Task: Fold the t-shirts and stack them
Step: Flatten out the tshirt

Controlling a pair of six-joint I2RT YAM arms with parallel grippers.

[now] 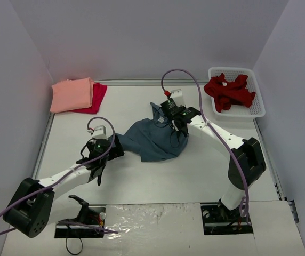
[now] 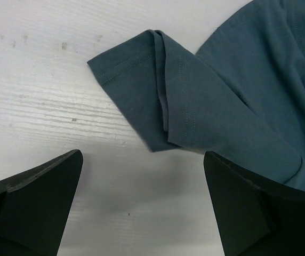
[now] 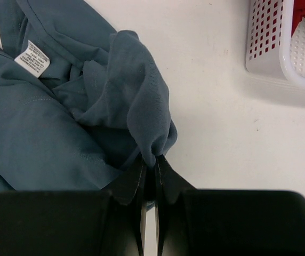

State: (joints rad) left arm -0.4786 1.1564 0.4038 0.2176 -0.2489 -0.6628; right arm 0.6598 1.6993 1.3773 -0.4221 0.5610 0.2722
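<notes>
The slate-blue t-shirt (image 1: 151,141) lies crumpled in the middle of the table. My right gripper (image 1: 177,128) is shut on a bunched fold of it (image 3: 142,106) at the shirt's right edge, with its white label (image 3: 32,57) showing nearby. My left gripper (image 1: 115,148) is open at the shirt's left end; its jaws (image 2: 142,160) stand wide over bare table just short of a folded sleeve (image 2: 142,90). A salmon-pink t-shirt (image 1: 71,94) lies folded on a crimson one (image 1: 96,97) at the back left. The dark red t-shirt (image 1: 230,92) lies bunched in the basket.
The white lattice basket (image 1: 255,109) stands at the back right, and its corner (image 3: 270,48) shows in the right wrist view. Grey walls close in the table on three sides. A foil-like sheet (image 1: 158,224) lies between the arm bases.
</notes>
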